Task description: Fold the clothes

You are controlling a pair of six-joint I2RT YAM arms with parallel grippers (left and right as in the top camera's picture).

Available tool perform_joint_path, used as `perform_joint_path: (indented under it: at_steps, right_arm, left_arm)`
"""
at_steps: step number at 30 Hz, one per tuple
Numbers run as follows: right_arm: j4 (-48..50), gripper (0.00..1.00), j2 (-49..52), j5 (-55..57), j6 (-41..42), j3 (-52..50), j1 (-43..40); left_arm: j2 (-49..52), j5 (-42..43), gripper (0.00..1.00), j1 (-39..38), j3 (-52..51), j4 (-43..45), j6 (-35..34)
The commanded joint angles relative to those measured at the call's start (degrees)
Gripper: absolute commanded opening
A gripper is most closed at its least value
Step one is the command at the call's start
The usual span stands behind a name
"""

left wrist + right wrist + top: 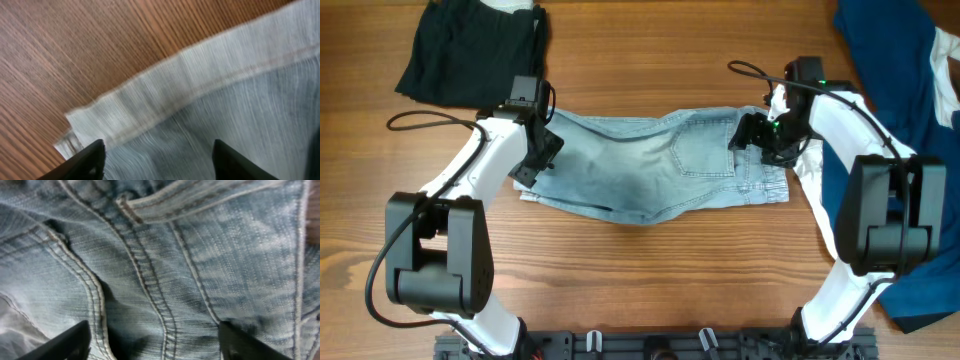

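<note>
Basically soft, floppy shorts (650,165), thick seams; take ends at 9 and 3 o'clock. Spread wide: left hand (535,152), right hand (760,135), maybe touching.

You are looking down on a wooden table (650,270) that fills the overhead view from edge to edge. Its top is a warm reddish brown. The grain runs from the left edge to the right edge in long wavy streaks, with darker bands toward the near edge. The light on it is soft and even, leaving only faint shadows. In the left wrist view the grain shows blurred and slanting.
</note>
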Motion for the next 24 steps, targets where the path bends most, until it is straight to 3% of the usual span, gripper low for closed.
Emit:
perform_joint_path:
  at_steps: [1,6,8,10,11,14,17,21,24]
  right_arm:
    - [-0.9,0.97,-0.5,5.8,-3.8,-2.6,-1.0]
    - [-0.7,0.98,-0.8,7.9,-3.9,-3.7,-1.0]
    - [-1.0,0.93,-1.9,6.6,-4.3,-2.8,-1.0]
    - [-1.8,0.92,-4.1,5.0,-4.8,-1.8,-1.0]
    - [-2.3,0.92,-5.6,5.1,-4.7,-1.5,-1.0]
    - [-4.2,0.88,-11.1,5.6,-4.3,-1.4,-1.0]
    - [-8.0,0.88,-16.1,10.3,2.3,-1.4,-1.0]
    - [-11.6,0.93,-18.6,12.4,5.7,-2.1,-1.0]
    - [-10.6,0.93,-18.6,12.9,5.6,-4.9,-1.1]
  left_arm:
    - [0.7,-0.8,0.75,-0.3,-0.4,-0.1,0.0]
    - [0.7,-1.0,0.76,-0.3,-0.4,0.0,0.2]
    - [0.7,-1.4,0.72,-0.3,-0.4,0.2,0.2]
    - [0.7,-0.4,0.6,-0.3,-0.4,1.3,2.8]
    - [0.7,1.0,0.44,-0.3,-0.3,2.6,6.3]
    - [0.7,5.3,0.17,-0.3,0.1,5.6,15.0]
    - [0.7,6.3,0.07,-0.3,0.1,8.2,20.4]
    - [1.0,5.3,0.18,-0.3,0.1,12.0,27.8]
    - [1.6,5.4,0.18,-0.3,0.1,12.4,31.8]
